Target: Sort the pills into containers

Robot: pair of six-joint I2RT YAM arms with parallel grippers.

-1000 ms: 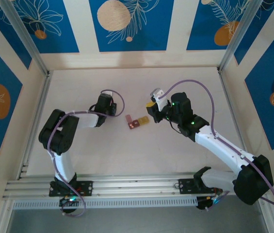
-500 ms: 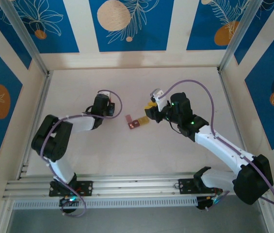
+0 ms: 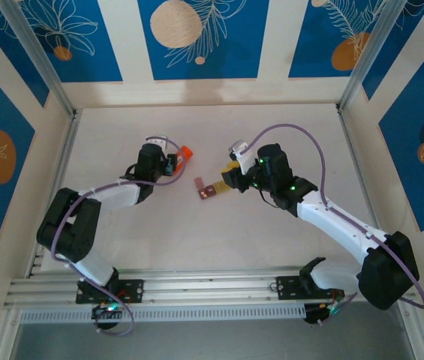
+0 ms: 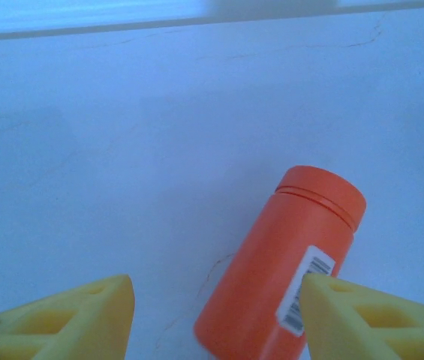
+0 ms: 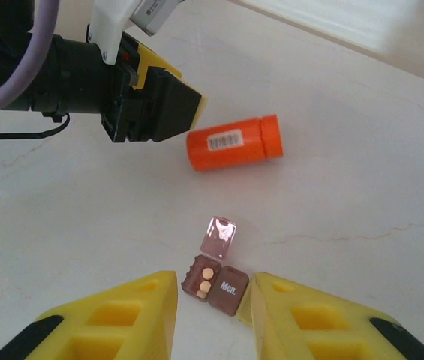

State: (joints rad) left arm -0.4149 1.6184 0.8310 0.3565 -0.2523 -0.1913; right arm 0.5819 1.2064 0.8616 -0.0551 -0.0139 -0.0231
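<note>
The containers (image 5: 223,288), two small square plastic cells joined side by side, lie low in the centre of the right wrist view. Their long axis runs left to right across the frame and dips a little toward the right. The left cell is dark reddish-brown and open. Its translucent pink lid (image 5: 219,232) is folded back toward the top of the frame, and two pale round pills (image 5: 205,274) lie inside. The right cell is closed under a lid marked "Mon."

The pair lies on the bench, beyond and well below the right tool's yellow wedge-shaped tips. Only a narrow gap separates the tips, and they do not press on the cells.

Further up the frame an orange cylindrical bottle (image 5: 234,144) lies on its side on the pale, veined bench (image 5: 362,195), cap to the right. The left tool (image 4: 215,289) is part open above the bottle's base.
</note>
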